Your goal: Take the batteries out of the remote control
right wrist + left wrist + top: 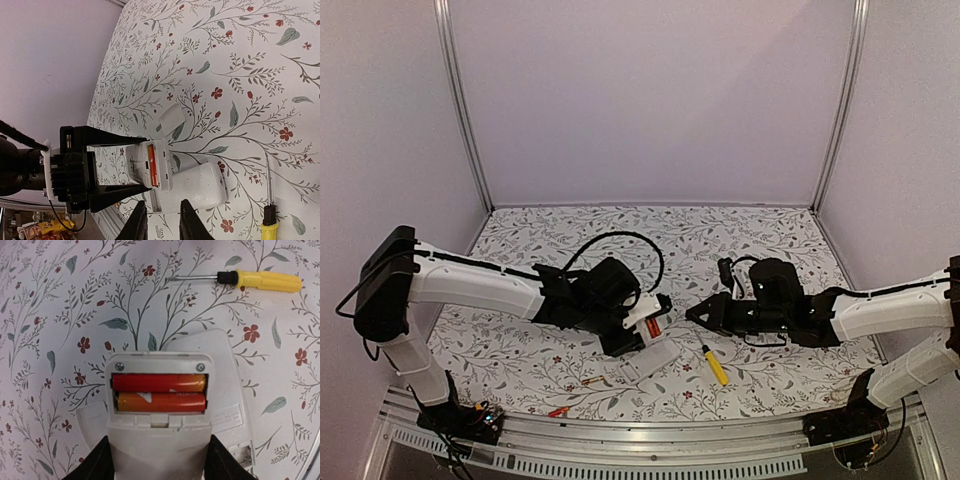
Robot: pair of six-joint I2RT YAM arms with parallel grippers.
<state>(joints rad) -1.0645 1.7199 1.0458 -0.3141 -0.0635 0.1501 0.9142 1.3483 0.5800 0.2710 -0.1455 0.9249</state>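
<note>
My left gripper [638,325] is shut on a white remote control [160,440], its black fingers [97,462] pressing both sides. The back compartment is uncovered, and two red-orange batteries [159,392] lie side by side in it. From the right wrist view the same remote [161,159] stands on edge between the left fingers, with the batteries [152,165] showing as an orange strip. My right gripper [695,313] hovers just right of the remote. Its fingers [137,222] stand slightly apart, with nothing between them.
A second white remote-like body [652,360] lies flat under the held one. A loose white cover [172,117] rests on the floral cloth. A yellow-handled screwdriver [716,365] lies to the right. A small orange cylinder [592,381] lies near the front edge.
</note>
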